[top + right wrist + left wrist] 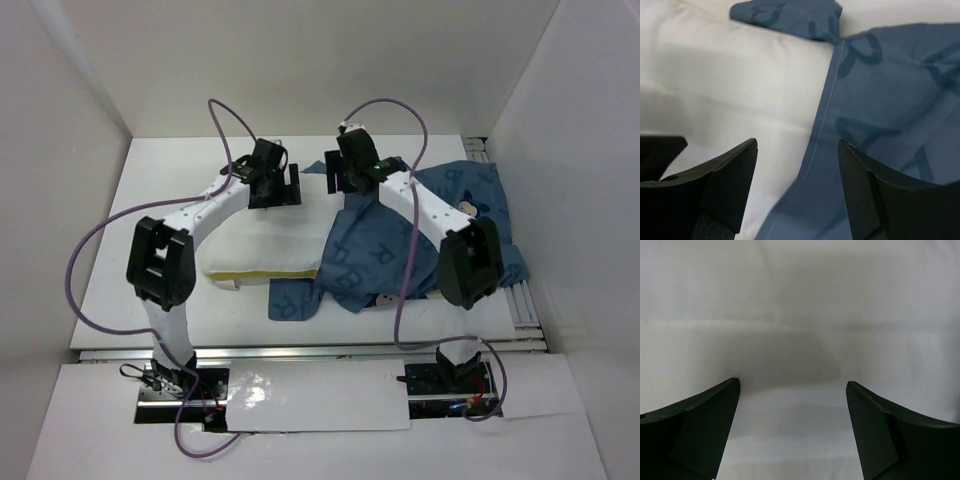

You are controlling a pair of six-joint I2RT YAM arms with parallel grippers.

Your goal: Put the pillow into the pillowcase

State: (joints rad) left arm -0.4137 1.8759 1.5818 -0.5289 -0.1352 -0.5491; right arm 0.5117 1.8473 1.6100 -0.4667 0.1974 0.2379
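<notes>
The white pillow (262, 245) lies mid-table, its pale-yellow seam along the near edge. The blue lettered pillowcase (375, 250) covers the pillow's right end and spreads to the right. My left gripper (290, 186) is open and empty above the pillow's far edge; in its wrist view the open gripper (792, 385) shows only plain white surface. My right gripper (336, 178) is open and empty over the far end of the pillowcase's mouth. In the right wrist view this gripper (797, 142) straddles the stitched hem of the pillowcase (880, 100) where it lies on the pillow (735, 75).
White enclosure walls stand on three sides. An aluminium rail (522, 300) runs along the table's right edge, another along the near edge (300, 350). Purple cables (95, 250) loop beside both arms. The right rail's end shows at the far right corner.
</notes>
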